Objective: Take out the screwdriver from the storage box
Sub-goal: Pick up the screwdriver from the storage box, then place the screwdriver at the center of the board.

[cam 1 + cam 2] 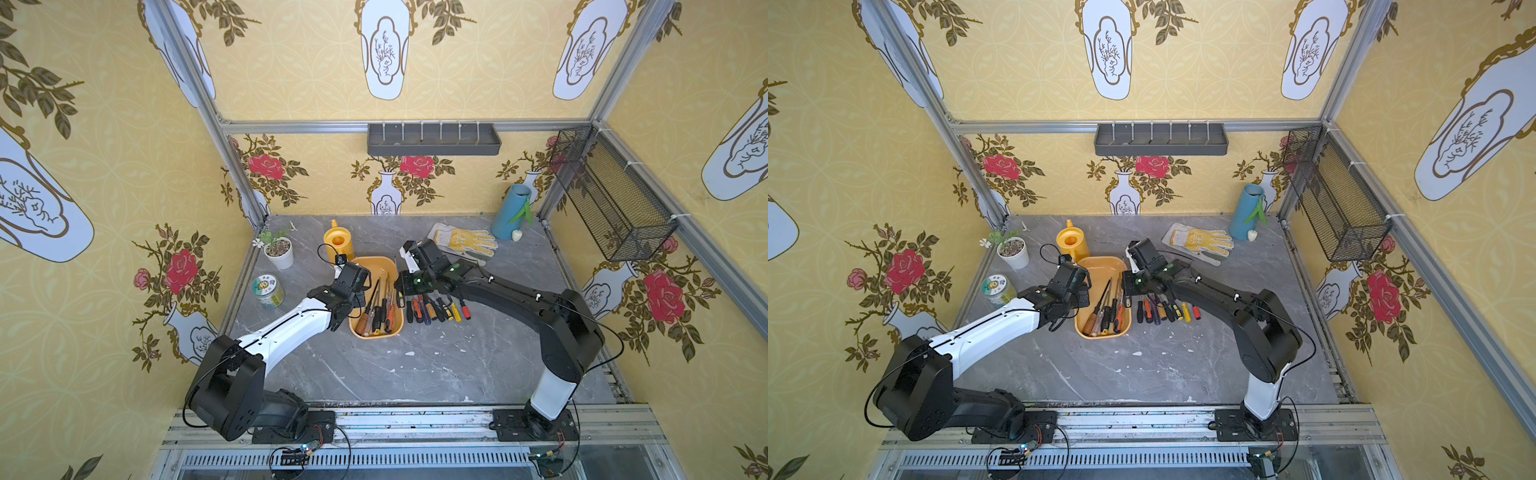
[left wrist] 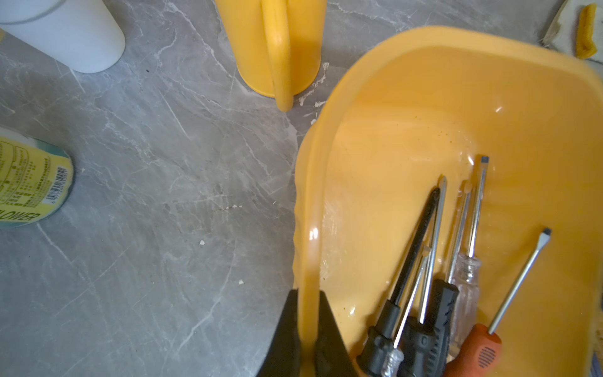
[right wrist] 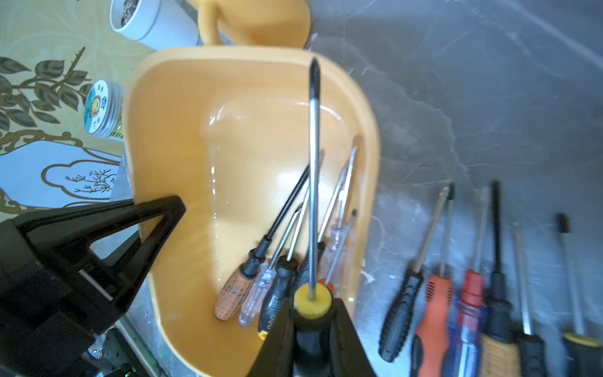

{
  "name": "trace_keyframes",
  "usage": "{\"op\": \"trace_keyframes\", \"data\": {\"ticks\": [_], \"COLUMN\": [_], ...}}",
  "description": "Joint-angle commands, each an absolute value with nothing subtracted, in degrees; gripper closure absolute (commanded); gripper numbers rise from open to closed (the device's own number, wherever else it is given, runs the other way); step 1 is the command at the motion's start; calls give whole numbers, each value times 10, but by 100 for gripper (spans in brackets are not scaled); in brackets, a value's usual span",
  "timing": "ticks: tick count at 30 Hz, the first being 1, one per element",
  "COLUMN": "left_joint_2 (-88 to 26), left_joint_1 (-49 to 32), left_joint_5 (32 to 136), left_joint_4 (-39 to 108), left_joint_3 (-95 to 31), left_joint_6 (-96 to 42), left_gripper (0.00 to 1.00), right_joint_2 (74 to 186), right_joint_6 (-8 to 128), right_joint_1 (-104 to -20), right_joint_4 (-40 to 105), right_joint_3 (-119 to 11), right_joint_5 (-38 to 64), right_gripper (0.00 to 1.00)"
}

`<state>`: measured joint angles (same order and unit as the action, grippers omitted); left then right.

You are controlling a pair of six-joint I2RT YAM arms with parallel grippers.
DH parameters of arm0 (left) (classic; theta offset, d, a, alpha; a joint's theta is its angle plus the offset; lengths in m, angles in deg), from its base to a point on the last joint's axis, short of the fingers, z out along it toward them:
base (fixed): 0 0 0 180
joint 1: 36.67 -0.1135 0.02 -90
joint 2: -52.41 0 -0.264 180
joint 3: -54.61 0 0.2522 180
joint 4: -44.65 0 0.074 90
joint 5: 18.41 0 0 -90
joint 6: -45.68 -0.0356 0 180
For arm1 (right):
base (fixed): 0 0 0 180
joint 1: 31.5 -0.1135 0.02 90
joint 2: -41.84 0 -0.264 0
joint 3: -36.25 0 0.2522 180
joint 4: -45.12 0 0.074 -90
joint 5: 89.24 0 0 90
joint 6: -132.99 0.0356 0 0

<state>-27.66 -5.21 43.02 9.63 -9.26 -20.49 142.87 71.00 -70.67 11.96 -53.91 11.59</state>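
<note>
Screwdriver handle [image 3: 312,303] sits mostly hidden in clamped right tool [image 3: 313,305]; left tool [image 2: 308,292] pinches storage box [image 2: 310,196] rim.

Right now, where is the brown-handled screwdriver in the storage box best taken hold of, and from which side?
Probably the brown handle, from above, closing across its width. It is the thickest part and lies outermost in the pile, with bare floor of the storage box on its free side; its thin black shaft runs close to other shafts.
</note>
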Motion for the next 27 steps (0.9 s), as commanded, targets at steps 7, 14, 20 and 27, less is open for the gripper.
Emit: {"op": "trace_keyframes", "data": {"ticks": [7, 14, 20, 27], "left_joint_2": [-275, -275, -274, -277], "left_joint_1": [-52, -52, -52, -52], "left_joint_5": [421, 417, 416, 415], "left_joint_4": [114, 106, 106, 102], "left_joint_3": [-95, -103, -105, -109], "left_joint_6": [-205, -208, -209, -211], "left_gripper": [100, 100, 100, 100], "right_joint_2": [1446, 1490, 1522, 1542], "right_joint_6": [638, 630, 632, 630], "right_joint_1": [-684, -671, -671, -672], "right_joint_4": [-23, -70, -75, -75], "right_joint_3": [-573, -581, -584, -589], "right_joint_5": [72, 49, 47, 45], "right_gripper": [100, 100, 100, 98]}}
